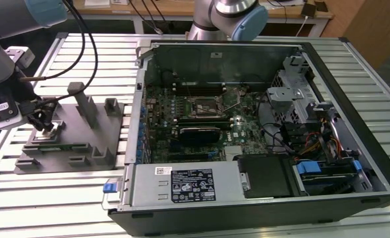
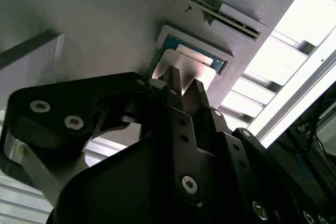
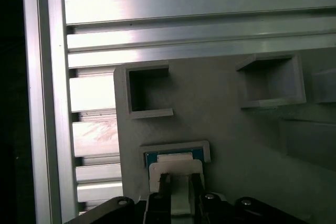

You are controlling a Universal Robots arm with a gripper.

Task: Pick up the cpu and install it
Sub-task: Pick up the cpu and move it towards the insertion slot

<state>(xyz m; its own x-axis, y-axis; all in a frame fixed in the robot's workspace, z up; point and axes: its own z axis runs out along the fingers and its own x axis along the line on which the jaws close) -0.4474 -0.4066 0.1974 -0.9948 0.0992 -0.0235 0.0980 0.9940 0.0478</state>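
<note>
1. Gripper (image 2: 182, 85): in both wrist views its black body sits closest to the camera, directly over the cpu (image 2: 203, 71). It is part open.

2. Cpu: a pale, silvery plate at a shallow framed recess of the grey tray (image 2: 94, 24), with a blue-green edge showing at the recess rim. The first wrist view shows the gripper (image 3: 179, 182) square-on above the cpu (image 3: 178, 169). The second wrist view shows the same spot at a slant.

3. Tray: the first wrist view shows the tray (image 3: 210, 108) with 2 square pockets (image 3: 147, 90) beyond the cpu recess. The tray rests on a table (image 3: 184, 3) of aluminium slats. The second wrist view shows the table (image 2: 273, 61) as bright bands beside the tray.

4. Exterior view: this adds the wider layout. The gripper (image 1: 44, 125) hangs over the tray (image 1: 69, 148) on the exterior view's left, and the cpu (image 1: 46, 134) is a small pale patch beneath it. Upright posts (image 1: 82, 99) rise from the tray beside it.

5. Further off, on the exterior view's right, an open computer case (image 1: 380, 163) lies on the table (image 1: 62, 198), well apart from the cpu. Its motherboard (image 1: 248, 129) faces up, with a square socket (image 1: 205, 104) near the middle.
</note>
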